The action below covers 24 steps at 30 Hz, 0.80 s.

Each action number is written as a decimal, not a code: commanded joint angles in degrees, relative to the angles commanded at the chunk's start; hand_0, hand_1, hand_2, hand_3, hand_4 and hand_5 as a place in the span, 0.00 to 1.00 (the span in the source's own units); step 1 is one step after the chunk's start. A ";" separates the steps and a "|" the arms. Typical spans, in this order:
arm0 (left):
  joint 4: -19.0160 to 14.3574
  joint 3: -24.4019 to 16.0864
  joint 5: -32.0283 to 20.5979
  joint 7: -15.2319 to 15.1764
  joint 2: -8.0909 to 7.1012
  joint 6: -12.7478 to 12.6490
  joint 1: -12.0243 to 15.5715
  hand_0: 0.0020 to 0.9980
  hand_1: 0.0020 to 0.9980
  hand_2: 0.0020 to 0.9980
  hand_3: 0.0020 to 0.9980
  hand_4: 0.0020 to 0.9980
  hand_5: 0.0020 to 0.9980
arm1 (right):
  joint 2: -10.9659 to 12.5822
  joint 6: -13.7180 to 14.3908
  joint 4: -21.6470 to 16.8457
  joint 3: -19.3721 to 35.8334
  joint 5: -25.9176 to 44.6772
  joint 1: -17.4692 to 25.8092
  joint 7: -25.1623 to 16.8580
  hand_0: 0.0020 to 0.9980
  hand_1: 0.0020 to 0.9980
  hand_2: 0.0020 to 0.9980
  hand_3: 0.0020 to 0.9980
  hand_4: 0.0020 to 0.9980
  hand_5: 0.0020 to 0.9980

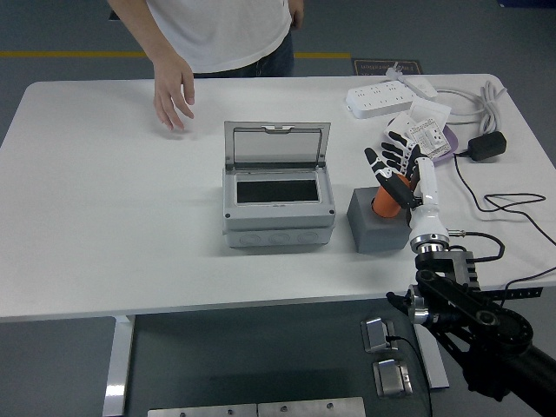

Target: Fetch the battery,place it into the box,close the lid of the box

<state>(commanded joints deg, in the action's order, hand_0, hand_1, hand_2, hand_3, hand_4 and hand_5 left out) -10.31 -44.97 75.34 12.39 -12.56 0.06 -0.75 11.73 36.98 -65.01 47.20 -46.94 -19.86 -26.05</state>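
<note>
The white table (87,243) carries a grey box (278,208) at centre, its lid (276,143) raised upright. Just right of it, a grey holder block (373,228) seats the orange battery (385,201). The right hand (401,169) is at the battery, fingers (395,143) extended upward; actual grip cannot be confirmed.

White table (87,217) on grey floor (52,26), yellow-striped.
</note>
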 joint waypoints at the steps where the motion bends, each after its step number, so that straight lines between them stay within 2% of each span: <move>1: 0.00 0.01 -0.01 0.00 0.00 0.00 -0.01 0.64 0.71 0.63 0.60 0.60 0.45 | -0.02 0.00 0.07 -0.04 -0.06 -0.02 0.06 0.75 0.72 0.70 0.76 0.88 0.34; 24: 0.00 -0.05 0.01 -0.14 0.06 -0.09 -0.09 0.63 0.71 0.63 0.60 0.60 0.45 | 0.73 0.00 0.70 -1.61 -0.86 0.92 1.40 0.74 0.72 0.70 0.76 0.86 0.34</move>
<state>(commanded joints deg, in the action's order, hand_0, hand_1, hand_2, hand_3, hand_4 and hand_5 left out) -10.31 -45.02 75.36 12.25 -12.50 -0.02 -0.84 12.47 36.98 -64.31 45.59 -47.80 -18.93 -24.66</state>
